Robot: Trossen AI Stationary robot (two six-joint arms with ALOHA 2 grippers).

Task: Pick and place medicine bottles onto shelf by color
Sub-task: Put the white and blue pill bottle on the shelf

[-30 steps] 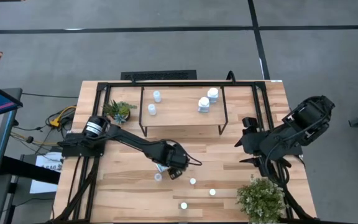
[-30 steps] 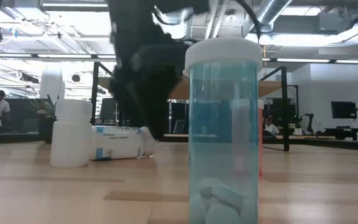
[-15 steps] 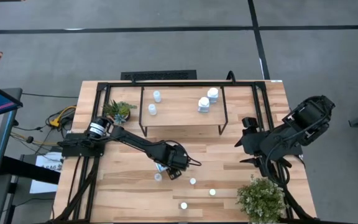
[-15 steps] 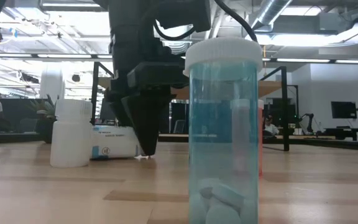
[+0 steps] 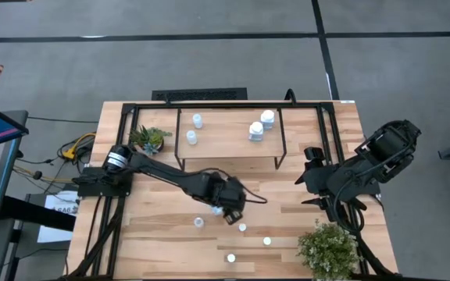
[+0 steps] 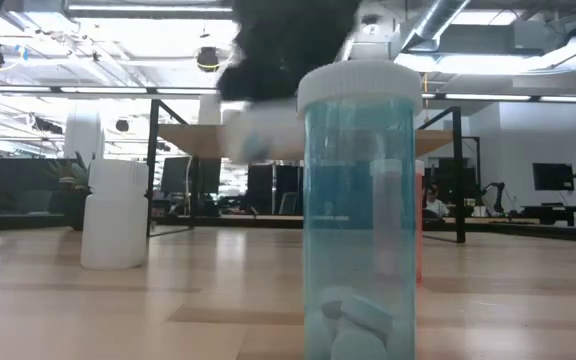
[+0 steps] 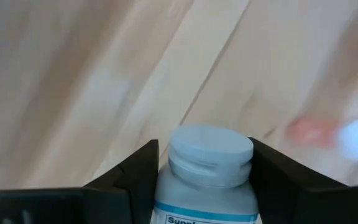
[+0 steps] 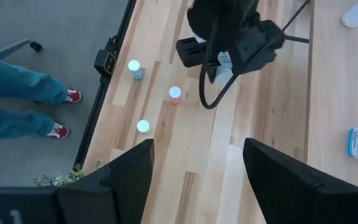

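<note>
My left gripper (image 5: 229, 211) is shut on a white labelled medicine bottle (image 7: 207, 180), held above the table's middle, in front of the shelf (image 5: 229, 144). In the low view this bottle (image 6: 258, 135) is a blur at shelf height. The shelf holds two small bottles (image 5: 194, 129) and two white ones (image 5: 262, 125). Several small bottles stand on the table near its front: (image 5: 198, 222), (image 5: 242, 228), (image 5: 267, 241), (image 5: 230, 257). My right gripper (image 5: 309, 179) waits open at the table's right, its fingers wide apart in its wrist view (image 8: 197, 180). My left gripper pinches the white bottle between its two fingers, one on each side of the body just below the cap (image 7: 169, 193). The cap end (image 7: 210, 146) reaches past the fingertips. The fingers come from above. The bottle is lifted clear of the table.
A blue-tinted bottle with a white cap (image 6: 358, 200) stands close to the low camera, a white bottle (image 6: 116, 215) to its left. Potted plants stand at the far left (image 5: 148, 139) and near right (image 5: 330, 248). A person's legs (image 8: 23, 93) show beside the table.
My left gripper came down on the white bottle that lay on its side on the table, took hold of it and lifted it clear. It has gone up and a little toward the table's right edge. My right arm kept still.
</note>
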